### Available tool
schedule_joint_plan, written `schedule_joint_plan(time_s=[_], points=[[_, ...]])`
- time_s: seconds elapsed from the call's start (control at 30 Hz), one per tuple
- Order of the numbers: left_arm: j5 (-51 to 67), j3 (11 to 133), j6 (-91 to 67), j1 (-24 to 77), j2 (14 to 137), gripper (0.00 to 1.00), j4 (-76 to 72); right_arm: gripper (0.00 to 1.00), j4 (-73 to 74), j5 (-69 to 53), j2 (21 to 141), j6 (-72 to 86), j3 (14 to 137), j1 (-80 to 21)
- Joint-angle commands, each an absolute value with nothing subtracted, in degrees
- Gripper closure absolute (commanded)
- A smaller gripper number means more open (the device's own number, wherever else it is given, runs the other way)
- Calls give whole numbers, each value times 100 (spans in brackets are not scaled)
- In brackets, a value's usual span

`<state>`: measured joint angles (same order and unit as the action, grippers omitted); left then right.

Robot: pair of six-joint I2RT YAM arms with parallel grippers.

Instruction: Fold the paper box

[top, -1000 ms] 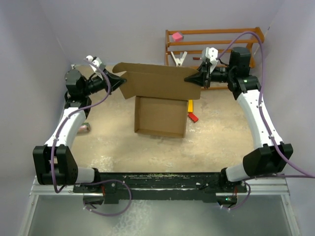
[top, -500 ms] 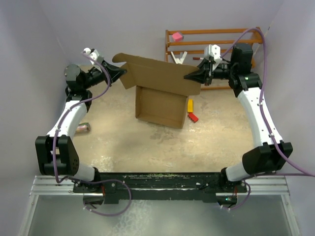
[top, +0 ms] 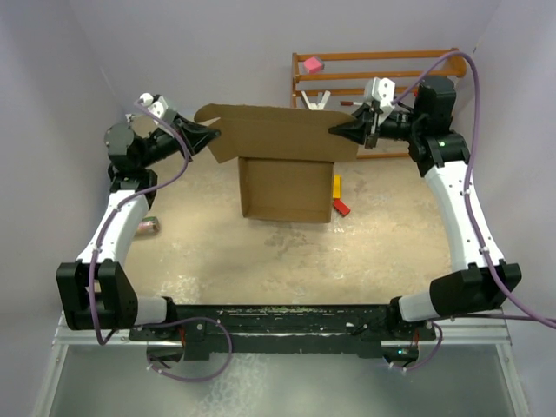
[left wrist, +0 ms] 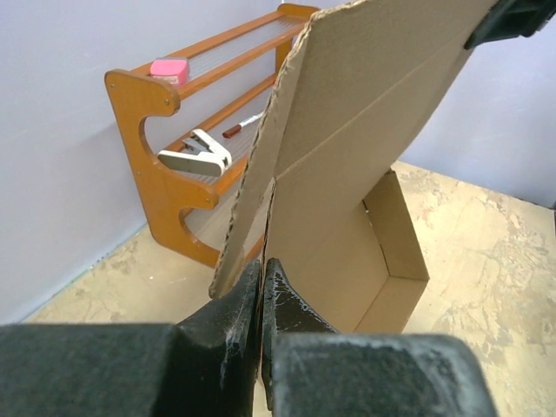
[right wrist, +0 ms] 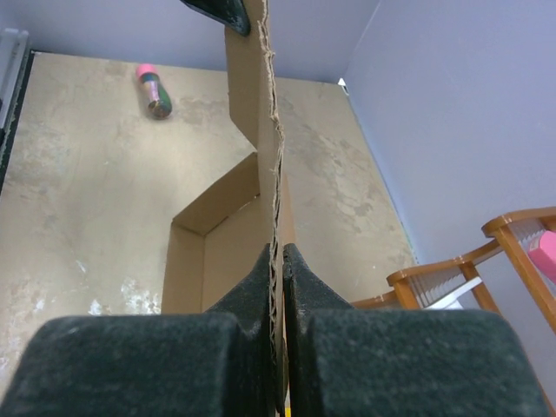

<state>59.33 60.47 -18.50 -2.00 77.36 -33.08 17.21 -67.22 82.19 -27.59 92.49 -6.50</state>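
1. The box (top: 287, 187) hangs over the far middle of the worktop (top: 261, 261), just in front of the rack (top: 382, 65). Its tray hangs in the air, and its lid (top: 278, 132) stands raised.
2. The left gripper (top: 211, 135) is clamped on the lid's left end, with its jaws tight on the cardboard edge.
3. The right gripper (top: 334, 130) is clamped the same way on the lid's right end.
4. Both holds are thin pinches near the edge. A sharp pull could slide the cardboard out and drop the lid.
5. If one arm leads the other, the lid could twist, crease off its fold line or tear.
6. Swinging the lid back could knock the rack.
7. If the tray comes down too far right, it would hit the yellow block (top: 335, 185) and the red block (top: 340, 208), which lie on that side.
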Motion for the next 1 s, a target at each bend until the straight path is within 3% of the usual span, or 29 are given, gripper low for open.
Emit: schedule_joint_plan(time_s=[0.0, 0.37, 0.97], points=[[5688, 5940, -1941, -422, 7496, 95, -3397, 100, 1414, -6776, 7925, -2778, 9091, -439], [5814, 5790, -2269, -422, 7417, 95, -3654, 100, 550, -7352, 7875, -2778, 8570, -439], [5857, 5730, -2334, -422, 7254, 95, -3631, 100, 330, -7459, 7822, -2778, 8479, -441]])
